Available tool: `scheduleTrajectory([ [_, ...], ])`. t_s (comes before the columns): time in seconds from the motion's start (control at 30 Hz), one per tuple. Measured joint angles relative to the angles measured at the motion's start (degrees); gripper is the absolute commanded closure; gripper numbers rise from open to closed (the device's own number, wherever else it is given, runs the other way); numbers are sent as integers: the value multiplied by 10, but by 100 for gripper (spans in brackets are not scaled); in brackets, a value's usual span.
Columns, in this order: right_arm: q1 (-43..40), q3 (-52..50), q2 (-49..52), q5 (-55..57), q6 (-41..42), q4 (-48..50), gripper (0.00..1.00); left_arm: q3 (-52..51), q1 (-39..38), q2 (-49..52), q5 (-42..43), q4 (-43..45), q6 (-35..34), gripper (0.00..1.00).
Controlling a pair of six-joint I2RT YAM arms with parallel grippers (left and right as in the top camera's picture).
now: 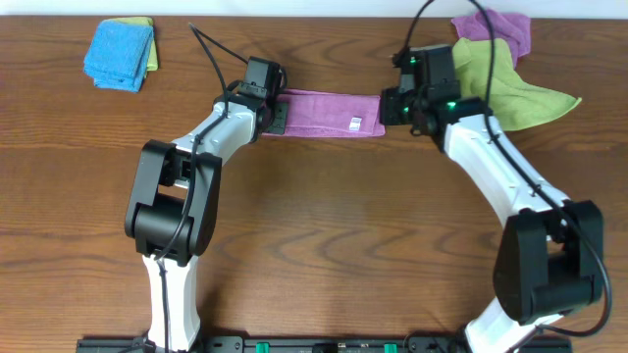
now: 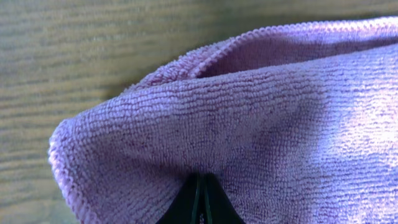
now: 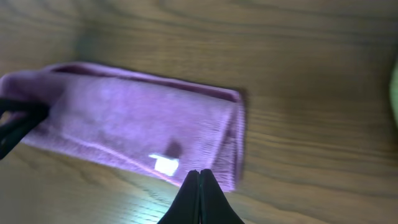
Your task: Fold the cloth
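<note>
The lilac cloth (image 1: 329,111) lies folded into a long strip on the wooden table, its white tag (image 1: 355,124) near the right end. My left gripper (image 1: 278,110) is at the strip's left end. In the left wrist view its fingers (image 2: 200,177) are shut on the cloth (image 2: 249,124), whose corner is lifted and bunched. My right gripper (image 1: 388,106) is at the strip's right end. In the right wrist view its fingers (image 3: 200,172) are shut and empty, well above the cloth (image 3: 137,124) beside the tag (image 3: 165,164).
A lime-green cloth (image 1: 500,78) lies crumpled at the back right, with another purple cloth (image 1: 496,27) behind it. A folded blue cloth (image 1: 120,54) sits at the back left. Bare wood table extends in front.
</note>
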Motion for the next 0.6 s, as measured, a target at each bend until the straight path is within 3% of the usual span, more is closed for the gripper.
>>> scheduleTrajectory([
  [0.1,-20,0,0,-12,6,0,97,4,0,0,3,-11,0,94],
  [0.27,-41,0,4,-49,18,2,48,4,1,0,9,-10,0,94],
  [0.3,-44,0,8,-64,19,8,42,4,1,0,9,-10,0,94],
  [0.6,-83,0,88,-241,48,62,16,4,2,0,11,-10,0,94],
])
